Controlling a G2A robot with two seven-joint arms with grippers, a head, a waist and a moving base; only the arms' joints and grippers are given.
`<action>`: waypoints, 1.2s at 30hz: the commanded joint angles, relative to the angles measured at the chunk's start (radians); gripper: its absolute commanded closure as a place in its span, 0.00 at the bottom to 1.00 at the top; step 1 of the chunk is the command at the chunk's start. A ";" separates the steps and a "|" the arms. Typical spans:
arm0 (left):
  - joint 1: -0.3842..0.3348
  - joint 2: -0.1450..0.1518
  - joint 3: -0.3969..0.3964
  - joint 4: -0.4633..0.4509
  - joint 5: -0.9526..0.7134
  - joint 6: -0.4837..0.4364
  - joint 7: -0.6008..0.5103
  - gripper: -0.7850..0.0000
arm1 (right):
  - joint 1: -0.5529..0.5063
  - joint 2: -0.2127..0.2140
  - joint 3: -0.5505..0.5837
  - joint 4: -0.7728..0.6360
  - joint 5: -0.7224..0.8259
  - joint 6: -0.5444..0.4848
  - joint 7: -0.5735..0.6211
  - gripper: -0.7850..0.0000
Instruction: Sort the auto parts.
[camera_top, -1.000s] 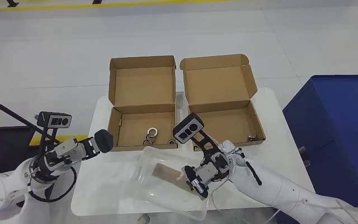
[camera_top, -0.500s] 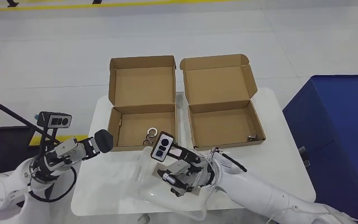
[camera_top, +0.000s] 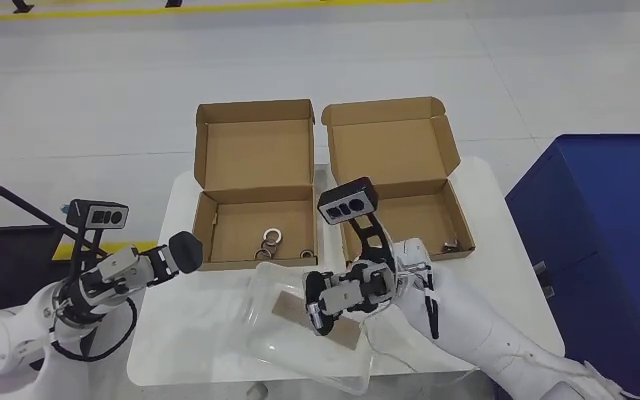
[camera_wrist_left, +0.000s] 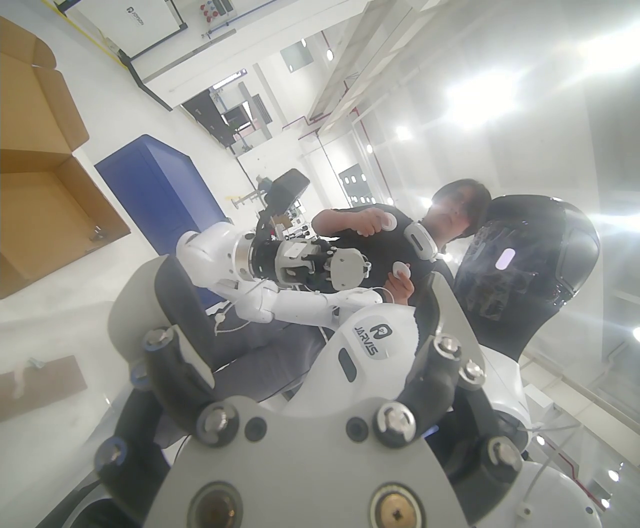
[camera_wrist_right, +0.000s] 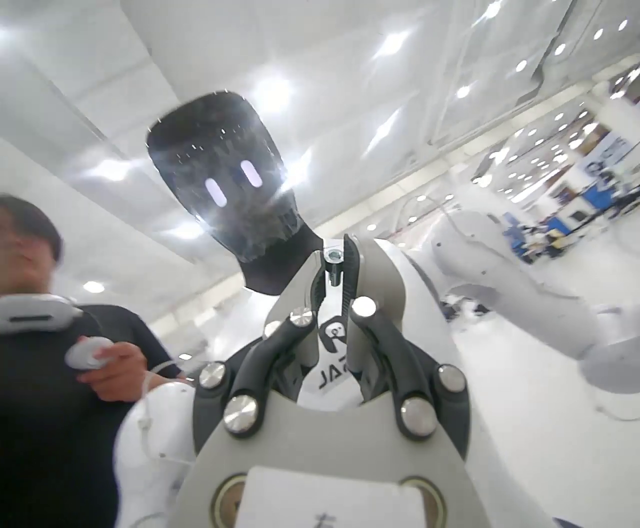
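Top view: a white table (camera_top: 200, 330) carries two open boxes side by side at its far edge and a clear tray (camera_top: 300, 368) at its near edge. The left box (camera_top: 240, 232) holds several rings (camera_top: 270, 238). The right box (camera_top: 400, 225) holds one small metal part (camera_top: 456, 245) in its near right corner. A brown card (camera_top: 290, 307) lies flat in the tray.

The right gripper (camera_top: 322, 303) hangs over the tray, just above the card and near the front walls of the boxes. From above its fingers can be made out. The left gripper (camera_top: 185, 250) is at the table's left edge, well apart from the tray and just outside the left box.

Right wrist view: the right gripper (camera_wrist_right: 335, 256) points up and away from the table. Its jaws are nearly closed and pinch a small bolt (camera_wrist_right: 333, 266) at the fingertips, with the bolt's head level with the finger ends.

Left wrist view: the left gripper (camera_wrist_left: 302, 280) has its jaws spread wide with nothing between them. Between the fingers (camera_wrist_left: 180, 325) the other arm is seen farther off. To one side are the right box (camera_wrist_left: 40, 210) with its metal part (camera_wrist_left: 95, 232), and the card (camera_wrist_left: 47, 382).
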 joint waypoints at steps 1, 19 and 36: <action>0.000 0.000 0.000 0.000 0.000 0.000 0.000 0.00 | -0.011 -0.002 0.050 -0.035 -0.171 -0.071 -0.077 1.00; 0.000 0.000 0.000 0.000 0.000 0.000 0.000 0.00 | -0.113 0.003 0.163 -0.128 -0.654 -0.352 -0.358 1.00; 0.000 0.000 0.000 0.000 0.000 0.000 0.000 0.00 | -0.178 -0.007 0.420 -0.313 -1.376 -0.394 -0.552 1.00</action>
